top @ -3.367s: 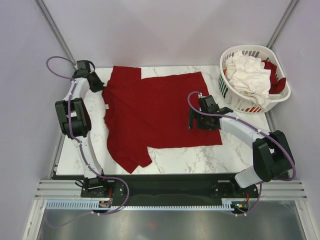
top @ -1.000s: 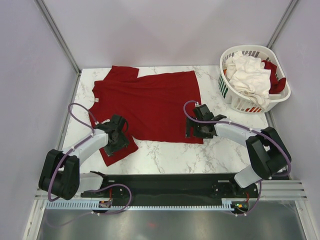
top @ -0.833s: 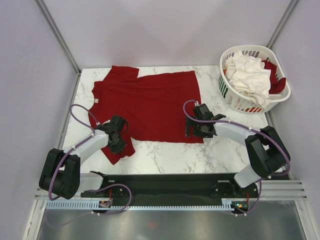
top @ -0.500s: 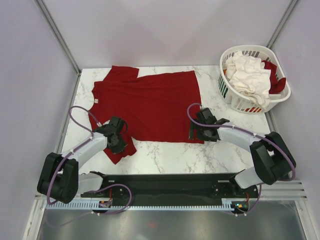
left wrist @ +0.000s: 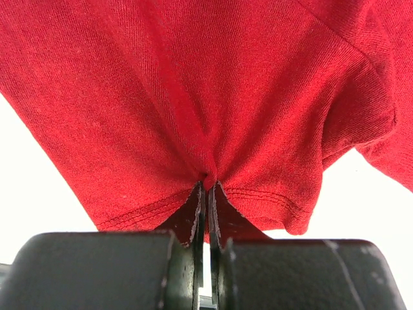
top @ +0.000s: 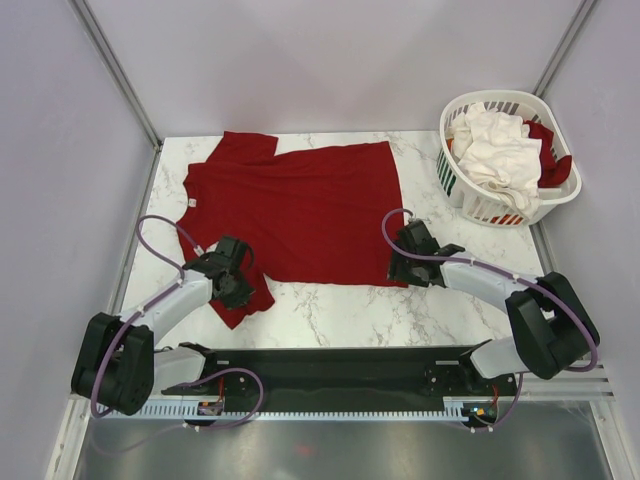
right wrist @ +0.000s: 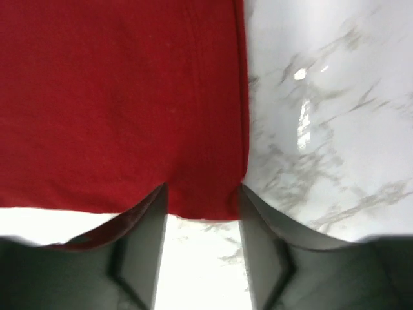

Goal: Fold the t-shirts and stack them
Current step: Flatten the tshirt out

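Note:
A dark red t-shirt [top: 295, 210] lies spread flat on the marble table, its hem to the right and its sleeves to the left. My left gripper [top: 240, 285] is shut on the near sleeve [top: 238, 300]; in the left wrist view the cloth [left wrist: 213, 97] bunches into the closed jaws [left wrist: 207, 187]. My right gripper [top: 398, 268] is open at the near right hem corner; in the right wrist view the corner [right wrist: 206, 194] lies between the fingers [right wrist: 143, 226]. A white t-shirt [top: 497, 150] and more dark red cloth [top: 552, 160] lie in the basket.
The white slotted basket [top: 455, 180] stands at the back right corner of the table. Bare marble [top: 340, 315] runs along the near edge in front of the shirt. Grey walls close off the back and both sides.
The shirt has shifted slightly to the left and still lies flat. The left arm came from the far left corner to the near sleeve and closed on it. The right gripper shifted slightly toward the near side at the hem corner.

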Robot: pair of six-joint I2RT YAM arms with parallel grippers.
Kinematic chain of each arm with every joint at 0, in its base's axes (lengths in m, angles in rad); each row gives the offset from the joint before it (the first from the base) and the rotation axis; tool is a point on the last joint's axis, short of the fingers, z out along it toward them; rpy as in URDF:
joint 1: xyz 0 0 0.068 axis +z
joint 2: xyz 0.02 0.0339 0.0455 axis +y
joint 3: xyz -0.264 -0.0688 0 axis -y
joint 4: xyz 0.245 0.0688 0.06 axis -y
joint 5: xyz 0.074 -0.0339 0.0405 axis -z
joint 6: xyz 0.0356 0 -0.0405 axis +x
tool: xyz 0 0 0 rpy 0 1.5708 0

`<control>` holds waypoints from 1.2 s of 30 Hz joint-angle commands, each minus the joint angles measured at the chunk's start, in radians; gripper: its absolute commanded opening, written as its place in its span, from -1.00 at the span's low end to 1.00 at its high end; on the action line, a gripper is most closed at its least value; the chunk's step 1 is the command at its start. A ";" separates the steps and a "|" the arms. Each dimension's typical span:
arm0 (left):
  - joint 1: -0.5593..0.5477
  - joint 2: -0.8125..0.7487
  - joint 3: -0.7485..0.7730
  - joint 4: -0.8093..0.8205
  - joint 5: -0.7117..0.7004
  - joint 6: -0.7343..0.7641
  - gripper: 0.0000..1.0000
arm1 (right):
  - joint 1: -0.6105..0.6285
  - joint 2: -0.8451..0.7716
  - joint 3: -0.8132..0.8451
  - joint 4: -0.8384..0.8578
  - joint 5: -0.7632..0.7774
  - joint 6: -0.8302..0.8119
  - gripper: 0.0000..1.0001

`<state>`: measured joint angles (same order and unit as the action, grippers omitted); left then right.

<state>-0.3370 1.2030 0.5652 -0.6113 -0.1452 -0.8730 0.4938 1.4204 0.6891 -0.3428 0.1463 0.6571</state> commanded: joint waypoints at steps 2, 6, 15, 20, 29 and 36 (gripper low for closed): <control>0.000 -0.023 -0.016 0.004 0.015 0.029 -0.95 | 0.000 0.034 -0.060 0.067 -0.112 0.038 -0.10; 0.001 -0.054 -0.010 -0.014 0.041 0.045 -0.95 | 0.002 0.043 -0.049 0.067 -0.131 0.015 -0.79; -0.014 -0.199 0.021 -0.123 0.249 -0.011 -0.95 | 0.002 -0.167 -0.037 -0.148 -0.021 0.022 -1.00; -0.020 -0.318 0.134 -0.335 0.188 -0.017 -0.95 | 0.000 -0.307 -0.054 -0.283 0.007 0.082 -1.00; -0.020 -0.393 0.119 -0.475 0.220 0.049 -0.95 | 0.000 -0.451 -0.042 -0.406 0.022 0.124 -1.00; -0.020 -0.259 0.284 -0.513 0.093 0.144 -0.95 | -0.003 -0.361 0.082 -0.395 0.068 0.089 -1.00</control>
<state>-0.3550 0.8841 0.7361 -1.1007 0.0170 -0.8150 0.4934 1.0313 0.6785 -0.7353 0.1635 0.7586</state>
